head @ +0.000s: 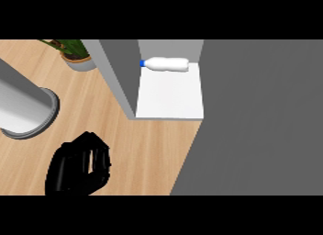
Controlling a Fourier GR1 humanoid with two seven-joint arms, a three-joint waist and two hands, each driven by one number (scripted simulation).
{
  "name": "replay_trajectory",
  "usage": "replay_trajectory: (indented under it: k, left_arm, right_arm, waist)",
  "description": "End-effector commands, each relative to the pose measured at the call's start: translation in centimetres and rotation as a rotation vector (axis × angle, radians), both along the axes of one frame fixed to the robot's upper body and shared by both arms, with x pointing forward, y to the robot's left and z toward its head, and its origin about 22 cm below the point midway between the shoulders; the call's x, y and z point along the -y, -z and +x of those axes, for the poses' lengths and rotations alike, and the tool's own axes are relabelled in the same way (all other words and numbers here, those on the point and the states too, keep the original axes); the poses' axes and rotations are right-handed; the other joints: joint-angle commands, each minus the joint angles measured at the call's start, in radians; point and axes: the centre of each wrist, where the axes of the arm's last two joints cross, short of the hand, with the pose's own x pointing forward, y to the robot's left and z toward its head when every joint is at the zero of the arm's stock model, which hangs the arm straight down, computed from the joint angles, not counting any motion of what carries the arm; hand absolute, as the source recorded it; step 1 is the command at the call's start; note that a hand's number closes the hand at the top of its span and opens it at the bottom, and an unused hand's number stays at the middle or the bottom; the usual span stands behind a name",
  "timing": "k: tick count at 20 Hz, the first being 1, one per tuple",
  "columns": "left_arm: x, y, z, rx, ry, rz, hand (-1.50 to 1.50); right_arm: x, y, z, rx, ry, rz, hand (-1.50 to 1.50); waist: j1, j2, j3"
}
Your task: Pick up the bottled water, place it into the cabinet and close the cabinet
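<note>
A tall grey cylinder [15,103] with a flared base fills the left edge of the frame, standing on the pale wooden surface [144,147]. Just right of it, at the upper left, a potted plant [75,54] sits in a grey pot, its green leaves cut off by the frame's top. Below these, at the lower left, the left hand [80,167] shows black against the wood, fingers curled inward and relaxed, holding nothing and touching nothing that can be seen.

Toward the centre, the cabinet [117,78] stands open: a grey side wall runs diagonally from the upper middle down to the white shelf floor, and that wall lies between the hand and the cabinet's interior. The bottled water [165,64] lies on its side at the back of the white shelf, in the upper centre of the frame, well apart from the hand and up and to the right of it. Its long axis runs left to right across the picture, with the blue cap pointing left toward the grey wall and the white body's base pointing right.

A large dark grey panel [266,119] covers the right half of the frame, probably the cabinet's open door, though the view does not make this certain.
</note>
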Motion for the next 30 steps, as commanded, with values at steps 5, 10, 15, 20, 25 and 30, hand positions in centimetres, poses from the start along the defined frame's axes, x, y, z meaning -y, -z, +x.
replay_trajectory:
  k: [5, 10, 15, 20, 25, 30]
  left_arm:
    - [-5.0, -1.2, -3.6, 0.012, -0.022, -0.006, 1.5]
    - [-5.7, -0.1, -4.4, 0.004, -0.05, -0.026, 1.5]
    - [-7.7, -0.4, -4.1, 0.011, -0.054, -0.005, 1.5]
    - [-9.0, -1.1, -5.0, 0.022, -0.038, -0.002, 1.5]
    - [-10.8, -1.1, -5.6, 0.018, -0.039, -0.012, 1.5]
    - [-11.6, -0.3, -6.6, 0.01, -0.047, 0.001, 1.5]
  right_arm:
    - [-6.6, -1.3, 0.0, 0.096, -0.157, -0.019, 1.5]
    - [-9.2, -0.8, 1.6, 0.228, -0.087, -0.033, 1.5]
    - [-9.4, -3.0, 3.2, 0.209, 0.001, -0.012, 1.5]
    - [-10.3, -2.1, 8.1, 0.108, 0.129, 0.007, 1.5]
    - [-11.1, -2.7, 13.7, -0.001, 0.118, 0.054, 1.5]
    - [-8.5, -1.0, 19.0, -0.087, 0.089, 0.091, 1.5]
  waist:
    - [0.021, -0.001, -0.001]
    - [0.015, 0.003, -0.001]
    - [0.026, 0.005, -0.003]
    - [0.047, 0.014, -0.001]
    - [0.042, 0.017, 0.001]
    - [0.019, 0.015, 0.002]
